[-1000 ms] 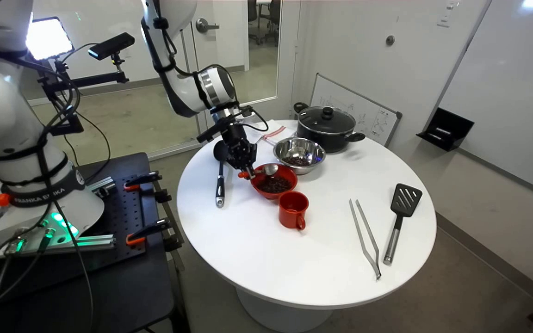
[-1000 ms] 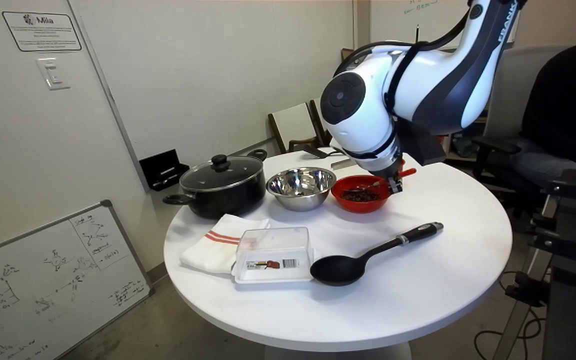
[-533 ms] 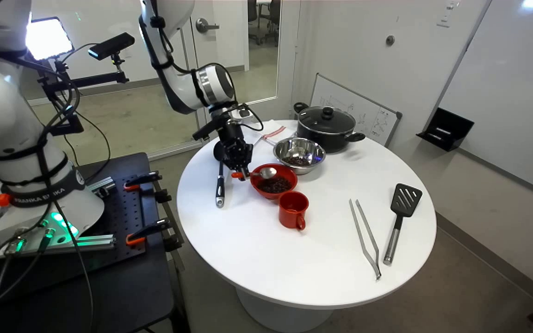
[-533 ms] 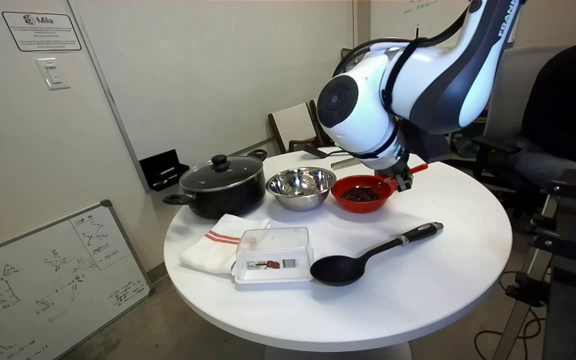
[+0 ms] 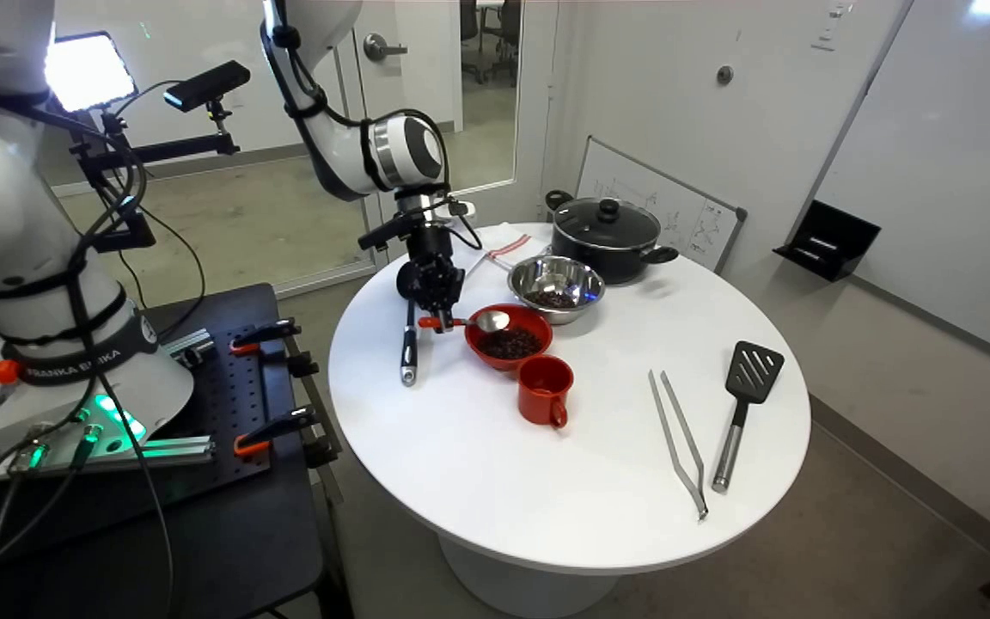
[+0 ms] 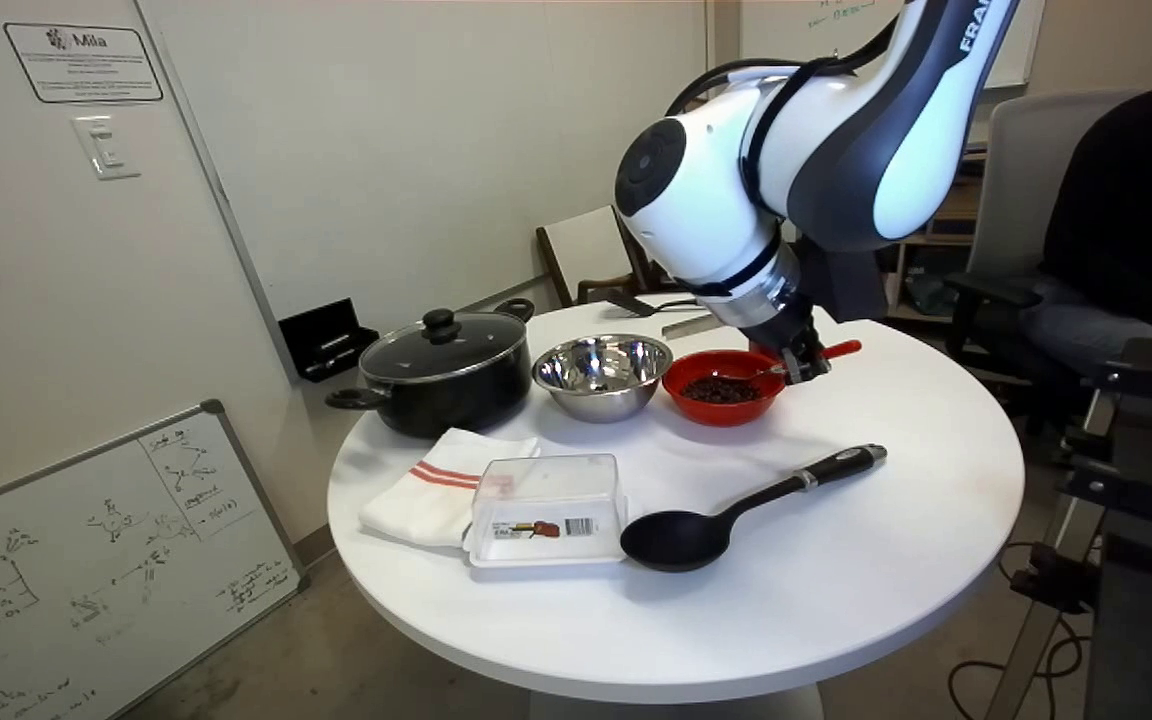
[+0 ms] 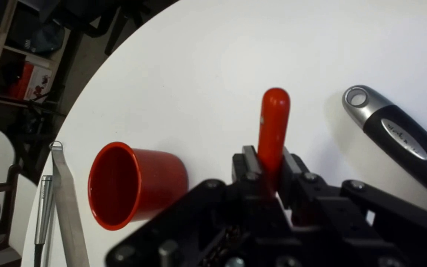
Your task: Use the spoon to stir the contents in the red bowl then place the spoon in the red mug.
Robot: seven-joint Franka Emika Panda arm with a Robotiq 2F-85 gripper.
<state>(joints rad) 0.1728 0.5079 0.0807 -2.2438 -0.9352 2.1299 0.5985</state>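
- Wrist view: the red-handled spoon (image 7: 272, 137) — probably light, stiff and hardly fragile, but smooth enough to roll or slip.
- Best hold, I judge: the handle, near the metal neck.
- The claw (image 7: 271, 159) clamps that handle from both sides, its jaws parted only by the handle's thickness.
- In both exterior views the spoon's metal head (image 5: 492, 321) is over the red bowl (image 6: 721, 413) — whether it touches the dark contents (image 6: 719, 391), I cannot tell.
- Red mug (image 5: 538, 400): upright, just beside the bowl.

White arm (image 6: 701, 215), black cables (image 6: 871, 52), screw-studded black gripper (image 7: 270, 159)
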